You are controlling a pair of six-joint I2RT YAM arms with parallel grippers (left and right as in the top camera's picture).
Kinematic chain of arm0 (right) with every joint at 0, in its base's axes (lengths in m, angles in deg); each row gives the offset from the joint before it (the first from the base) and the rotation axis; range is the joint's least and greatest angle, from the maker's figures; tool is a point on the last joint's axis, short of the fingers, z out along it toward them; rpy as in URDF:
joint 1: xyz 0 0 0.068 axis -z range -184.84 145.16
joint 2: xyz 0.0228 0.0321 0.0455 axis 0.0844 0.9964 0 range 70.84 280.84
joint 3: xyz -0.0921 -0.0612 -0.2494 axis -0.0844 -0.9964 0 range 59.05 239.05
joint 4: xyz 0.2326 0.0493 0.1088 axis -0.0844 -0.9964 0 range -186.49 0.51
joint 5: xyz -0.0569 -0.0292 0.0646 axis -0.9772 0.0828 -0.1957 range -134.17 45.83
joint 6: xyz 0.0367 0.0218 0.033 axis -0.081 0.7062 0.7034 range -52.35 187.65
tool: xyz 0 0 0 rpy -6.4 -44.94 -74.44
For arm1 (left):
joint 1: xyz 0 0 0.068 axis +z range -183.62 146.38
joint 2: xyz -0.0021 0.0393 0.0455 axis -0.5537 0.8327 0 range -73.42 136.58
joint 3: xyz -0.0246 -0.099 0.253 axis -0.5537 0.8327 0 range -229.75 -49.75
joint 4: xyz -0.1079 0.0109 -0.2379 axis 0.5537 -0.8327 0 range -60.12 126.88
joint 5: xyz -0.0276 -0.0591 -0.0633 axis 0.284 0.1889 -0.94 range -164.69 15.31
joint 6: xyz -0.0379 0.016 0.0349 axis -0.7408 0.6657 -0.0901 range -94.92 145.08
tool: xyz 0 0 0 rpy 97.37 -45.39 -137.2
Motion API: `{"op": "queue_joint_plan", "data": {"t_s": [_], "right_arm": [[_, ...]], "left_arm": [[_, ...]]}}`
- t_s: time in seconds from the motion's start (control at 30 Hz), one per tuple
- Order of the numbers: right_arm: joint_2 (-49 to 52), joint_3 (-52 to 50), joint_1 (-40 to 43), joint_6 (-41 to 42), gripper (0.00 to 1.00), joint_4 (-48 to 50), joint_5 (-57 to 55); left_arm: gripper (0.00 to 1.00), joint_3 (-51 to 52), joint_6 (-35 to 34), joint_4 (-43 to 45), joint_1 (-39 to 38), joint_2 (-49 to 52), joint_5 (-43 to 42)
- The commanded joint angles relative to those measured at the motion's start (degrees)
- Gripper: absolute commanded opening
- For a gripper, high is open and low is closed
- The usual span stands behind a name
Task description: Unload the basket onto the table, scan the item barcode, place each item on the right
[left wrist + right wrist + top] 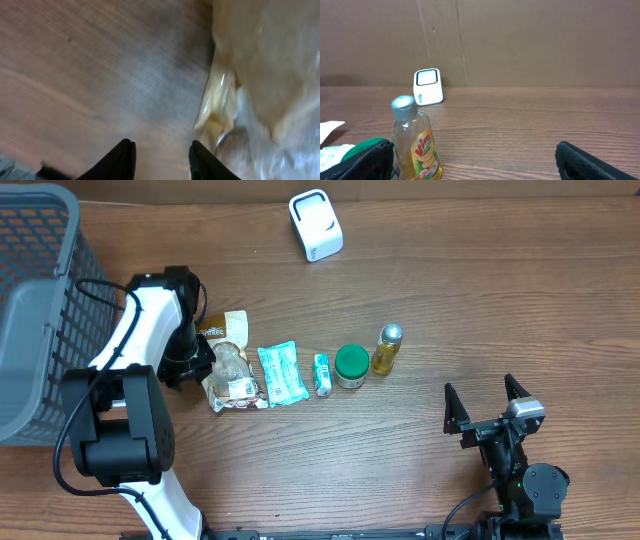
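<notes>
Open table lies between scanner and bottle.

Left wrist view smears badly: the clear bag is a tan blur, print unreadable. Overhead, the basket runs off the left edge. Right wrist: the green-lidded jar sits half hidden behind the right gripper.

The wooden table is mid-brown with fine darker grain. The plastic mesh basket is grey all over. The boxy plastic scanner is white, with a pale, dark-rimmed window. The crinkly clear plastic bag shows tan and beige, plus a white printed label. The flat packet and the small tube are teal and white. The round jar has a bright green lid. The bottle of yellow liquid has a silver cap and red lettering. The left arm is white and black.
</notes>
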Motion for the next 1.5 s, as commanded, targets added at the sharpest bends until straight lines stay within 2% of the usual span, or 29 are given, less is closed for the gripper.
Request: {"op": "queue_joint_plan", "data": {"t_s": [0.0, 0.33, 0.47, 0.8, 1.1, 1.23, 1.3, 1.33, 1.37, 1.4, 1.47], "right_arm": [[-0.42, -0.61, 0.17, 0.2, 1.0, 0.33, 0.28], [-0.42, -0.61, 0.17, 0.2, 1.0, 0.33, 0.31], [-0.42, -0.61, 0.17, 0.2, 1.0, 0.33, 0.31], [-0.42, -0.61, 0.17, 0.2, 1.0, 0.33, 0.28], [-0.42, -0.61, 0.17, 0.2, 1.0, 0.33, 0.31], [-0.42, -0.61, 0.17, 0.2, 1.0, 0.33, 0.28], [-0.42, -0.61, 0.17, 0.2, 1.0, 0.33, 0.28], [-0.42, -0.61, 0.17, 0.2, 1.0, 0.33, 0.31], [-0.42, -0.61, 0.17, 0.2, 1.0, 0.33, 0.31], [-0.42, -0.61, 0.17, 0.2, 1.0, 0.33, 0.28], [-0.42, -0.61, 0.17, 0.2, 1.0, 0.33, 0.28]], "left_arm": [[0.4, 1.49, 2.27, 4.22, 0.02, -0.61, 0.59], [0.41, 1.46, 9.53, 12.37, -0.07, -0.63, -14.75], [0.41, 1.46, 9.92, 14.08, -0.09, -0.63, -18.51], [0.42, -0.13, 12.24, 15.34, 0.42, -0.74, -19.82], [0.48, -19.45, 12.26, 4.87, 4.87, -1.53, -16.9], [0.56, -24.15, 12.28, 3.61, 6.69, -1.53, -13.55], [0.67, -24.17, 12.31, 3.74, 7.28, -1.53, -12.15], [0.78, -24.13, 12.28, 3.69, 7.56, -1.46, -10.78], [0.93, -23.96, 12.26, 3.61, 7.74, -1.46, -9.29], [1.0, -23.87, 12.26, 3.45, 7.78, -1.46, -8.04], [1.0, -23.87, 12.28, 3.41, 7.82, -1.46, -7.1]]}}
